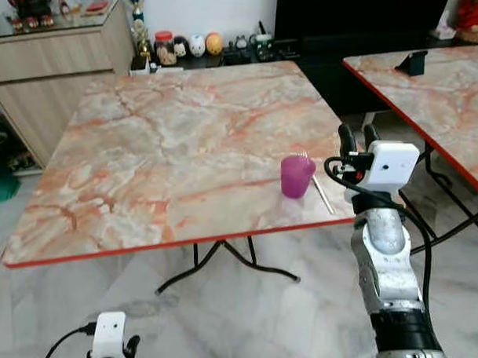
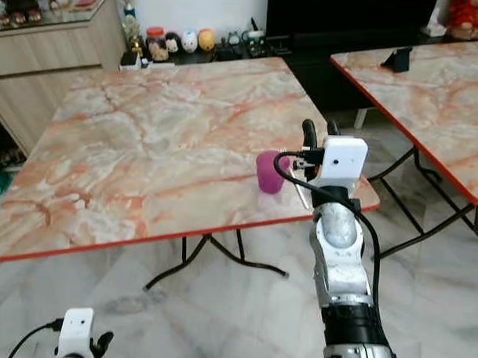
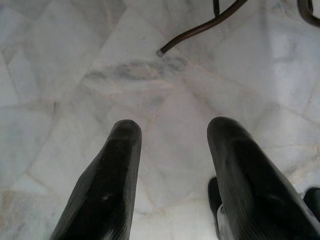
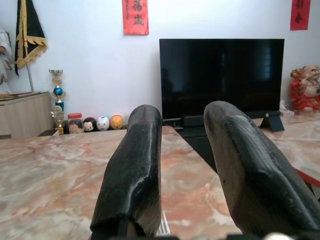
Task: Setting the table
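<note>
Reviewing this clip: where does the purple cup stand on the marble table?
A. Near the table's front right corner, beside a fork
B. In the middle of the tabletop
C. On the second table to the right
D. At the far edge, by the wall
A. The purple cup stands upright near the front right corner of the marble table, with a fork lying just to its right, close to the right gripper.

table (image 1: pixel 162 145): orange-pink marble pattern, red edge | cup (image 1: pixel 296 176): purple | floor (image 3: pixel 165 95): pale grey marble | TV (image 4: pixel 221 80): black
</note>
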You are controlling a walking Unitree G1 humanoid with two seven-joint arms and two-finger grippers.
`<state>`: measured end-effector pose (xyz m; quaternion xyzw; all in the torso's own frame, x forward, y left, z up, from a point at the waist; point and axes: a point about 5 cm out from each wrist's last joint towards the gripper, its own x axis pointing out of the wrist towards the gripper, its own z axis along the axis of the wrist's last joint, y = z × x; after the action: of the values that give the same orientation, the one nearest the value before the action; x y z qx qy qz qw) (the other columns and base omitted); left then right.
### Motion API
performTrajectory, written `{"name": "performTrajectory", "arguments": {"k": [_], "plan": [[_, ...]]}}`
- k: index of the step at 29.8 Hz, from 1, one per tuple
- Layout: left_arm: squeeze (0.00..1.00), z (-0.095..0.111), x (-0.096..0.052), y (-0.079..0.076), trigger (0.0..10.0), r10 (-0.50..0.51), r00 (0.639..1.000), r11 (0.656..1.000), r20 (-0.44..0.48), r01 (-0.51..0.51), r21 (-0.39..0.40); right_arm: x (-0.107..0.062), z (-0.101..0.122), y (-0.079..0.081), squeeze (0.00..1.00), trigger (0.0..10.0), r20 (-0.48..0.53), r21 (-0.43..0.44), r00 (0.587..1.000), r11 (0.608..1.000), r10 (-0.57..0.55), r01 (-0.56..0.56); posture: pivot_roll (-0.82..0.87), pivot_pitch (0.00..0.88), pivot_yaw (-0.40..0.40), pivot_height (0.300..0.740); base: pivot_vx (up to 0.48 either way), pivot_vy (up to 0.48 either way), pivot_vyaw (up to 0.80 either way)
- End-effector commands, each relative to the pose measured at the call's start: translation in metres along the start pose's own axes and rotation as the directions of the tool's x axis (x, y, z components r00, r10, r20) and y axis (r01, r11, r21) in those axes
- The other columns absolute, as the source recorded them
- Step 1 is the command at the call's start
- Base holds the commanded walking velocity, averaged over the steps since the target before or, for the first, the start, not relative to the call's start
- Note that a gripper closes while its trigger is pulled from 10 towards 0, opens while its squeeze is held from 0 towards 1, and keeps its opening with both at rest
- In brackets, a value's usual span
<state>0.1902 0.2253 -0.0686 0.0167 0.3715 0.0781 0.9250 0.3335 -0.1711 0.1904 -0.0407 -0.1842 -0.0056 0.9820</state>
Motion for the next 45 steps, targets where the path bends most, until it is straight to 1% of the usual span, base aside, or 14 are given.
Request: {"name": "performTrajectory", "arguments": {"k": [1, 14, 18, 22, 24, 25, 26, 27, 32, 36, 37, 38, 42, 45], "plan": [[0.00, 0.000, 0.000, 0.002, 10.0, 0.007, 1.000, 1.000, 0.003, -0.007, 0.009, 0.001, 0.003, 0.000, 0.00, 10.0, 0.010, 0.009, 1.000, 1.000, -0.006, 0.006, -0.07, 0.000, 0.069, 0.714, 0.255, 0.000, 0.00], [0.00, -0.002, -0.001, 0.004, 10.0, 0.010, 1.000, 1.000, -0.004, -0.009, 0.010, 0.000, 0.004, 0.000, 0.00, 10.0, 0.011, 0.009, 1.000, 1.000, -0.006, 0.006, -0.07, 0.000, 0.068, 0.714, 0.287, 0.000, 0.00], [0.00, -0.004, -0.002, 0.005, 10.0, 0.015, 1.000, 1.000, -0.009, -0.015, 0.009, -0.003, 0.002, -0.002, 0.00, 10.0, 0.000, -0.001, 1.000, 1.000, -0.012, 0.012, -0.07, 0.000, 0.067, 0.714, 0.000, 0.000, 0.00], [0.00, -0.005, -0.002, 0.004, 10.0, 0.016, 1.000, 1.000, -0.015, -0.016, 0.010, -0.009, -0.003, -0.008, 0.00, 10.0, -0.039, -0.022, 0.999, 0.999, -0.030, 0.029, -0.07, 0.000, 0.066, 0.714, 0.000, 0.000, 0.00], [0.00, -0.005, -0.002, 0.004, 10.0, 0.016, 1.000, 1.000, -0.018, -0.015, 0.012, -0.014, -0.007, -0.015, 0.00, 10.0, -0.070, -0.010, 0.996, 0.998, -0.062, 0.062, -0.08, 0.000, 0.067, 0.714, 0.000, 0.000, 0.00], [0.00, -0.005, -0.002, 0.003, 10.0, 0.015, 1.000, 1.000, -0.019, -0.015, 0.012, -0.016, -0.009, -0.019, 0.09, 10.0, -0.082, -0.004, 0.994, 0.997, -0.078, 0.077, -0.08, 0.000, 0.067, 0.714, 0.000, 0.000, 0.00], [0.00, -0.005, -0.002, 0.003, 10.0, 0.015, 1.000, 1.000, -0.019, -0.015, 0.012, -0.017, -0.009, -0.022, 0.83, 10.0, -0.087, -0.001, 0.993, 0.996, -0.086, 0.086, -0.08, 0.000, 0.067, 0.714, 0.000, 0.000, 0.00], [0.00, -0.006, -0.002, 0.003, 10.0, 0.014, 1.000, 1.000, -0.020, -0.014, 0.013, -0.018, -0.010, -0.025, 1.00, 10.0, -0.091, -0.001, 0.991, 0.995, -0.098, 0.098, -0.08, 0.000, 0.067, 0.714, 0.000, 0.000, 0.00], [0.00, -0.005, -0.002, 0.001, 10.0, 0.011, 1.000, 1.000, -0.020, -0.011, 0.014, -0.019, -0.014, -0.045, 1.00, 10.0, -0.142, -0.015, 0.976, 0.986, -0.165, 0.164, -0.08, 0.000, 0.066, 0.714, 0.000, 0.000, 0.00], [0.00, -0.005, -0.001, 0.001, 10.0, 0.012, 1.000, 1.000, -0.019, -0.012, 0.014, -0.016, -0.017, -0.054, 1.00, 10.0, -0.178, -0.058, 0.968, 0.983, -0.179, 0.172, -0.09, 0.000, 0.066, 0.714, 0.000, 0.000, 0.00], [0.00, -0.004, -0.001, 0.000, 10.0, 0.011, 1.000, 1.000, -0.018, -0.011, 0.014, -0.015, -0.022, -0.058, 1.00, 10.0, -0.232, -0.092, 0.954, 0.981, -0.189, 0.172, -0.08, 0.000, 0.065, 0.714, 0.000, 0.000, 0.00], [0.00, -0.004, -0.001, 0.000, 10.0, 0.011, 1.000, 1.000, -0.017, -0.011, 0.014, -0.015, -0.024, -0.060, 1.00, 10.0, -0.249, -0.105, 0.949, 0.979, -0.194, 0.173, -0.08, 0.000, 0.065, 0.714, 0.000, 0.000, 0.00], [0.00, -0.002, 0.000, -0.001, 10.0, 0.011, 1.000, 1.000, -0.009, -0.011, 0.013, -0.014, -0.038, -0.075, 1.00, 10.0, -0.355, -0.107, 0.892, 0.960, -0.280, 0.259, -0.08, 0.000, 0.067, 0.714, 0.000, 0.000, 0.00], [0.00, -0.002, 0.000, -0.001, 10.0, 0.012, 1.000, 1.000, -0.008, -0.012, 0.014, -0.011, -0.044, -0.075, 1.00, 10.0, -0.398, -0.105, 0.877, 0.963, -0.268, 0.247, -0.09, 0.000, 0.070, 0.714, 0.000, 0.000, 0.00]]}}
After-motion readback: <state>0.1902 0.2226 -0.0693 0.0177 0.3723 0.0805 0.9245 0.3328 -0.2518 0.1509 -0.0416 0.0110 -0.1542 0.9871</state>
